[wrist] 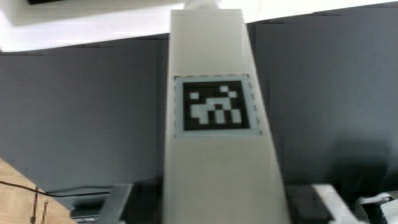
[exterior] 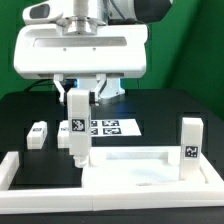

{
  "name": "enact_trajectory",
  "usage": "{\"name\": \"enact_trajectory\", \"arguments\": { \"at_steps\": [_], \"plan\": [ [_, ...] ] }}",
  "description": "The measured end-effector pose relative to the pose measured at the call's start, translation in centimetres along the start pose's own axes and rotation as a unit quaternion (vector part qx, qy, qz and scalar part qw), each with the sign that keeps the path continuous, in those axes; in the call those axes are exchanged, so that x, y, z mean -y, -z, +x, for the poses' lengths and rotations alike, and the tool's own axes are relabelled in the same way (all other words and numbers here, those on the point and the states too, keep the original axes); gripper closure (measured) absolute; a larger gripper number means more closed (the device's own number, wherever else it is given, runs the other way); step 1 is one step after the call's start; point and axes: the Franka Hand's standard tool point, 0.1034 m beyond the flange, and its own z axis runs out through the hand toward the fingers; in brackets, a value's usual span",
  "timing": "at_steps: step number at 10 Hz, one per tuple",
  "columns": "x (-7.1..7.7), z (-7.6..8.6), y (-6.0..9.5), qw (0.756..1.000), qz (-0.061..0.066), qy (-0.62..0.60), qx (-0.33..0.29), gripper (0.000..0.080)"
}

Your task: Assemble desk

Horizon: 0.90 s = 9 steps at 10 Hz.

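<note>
Black table carries the panel. The gripper clamps a leg upright, foot at the panel's corner on the exterior view's left, likely to line it up with that hole. A second leg stands at the panel's right end.

Exterior view: the upright leg post hides one end of the marker board, and the picture's edge cuts off the panel near rim. Wrist view: the frame cuts off one end of the post, and its tag is blurred.
</note>
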Motion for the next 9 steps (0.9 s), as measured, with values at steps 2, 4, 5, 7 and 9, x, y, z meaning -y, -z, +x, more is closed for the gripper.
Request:
{"name": "enact_trajectory", "arguments": {
  "at_steps": [2, 4, 5, 7, 9],
  "plan": [
    [0.4, -1.1, -0.4, 1.0, 0.001, 0.004, 0.008, 0.0509],
    [0.7, -1.8, -0.9, 1.0, 0.002, 0.006, 0.014, 0.0509],
    [1.1, -2.0, -1.0, 1.0, 0.004, 0.008, 0.017, 0.0509],
    [1.5, -2.6, -1.5, 1.0, 0.005, 0.011, 0.023, 0.0509],
    [2.0, -2.8, -1.7, 1.0, 0.006, 0.013, 0.024, 0.0509]
  ]
}}
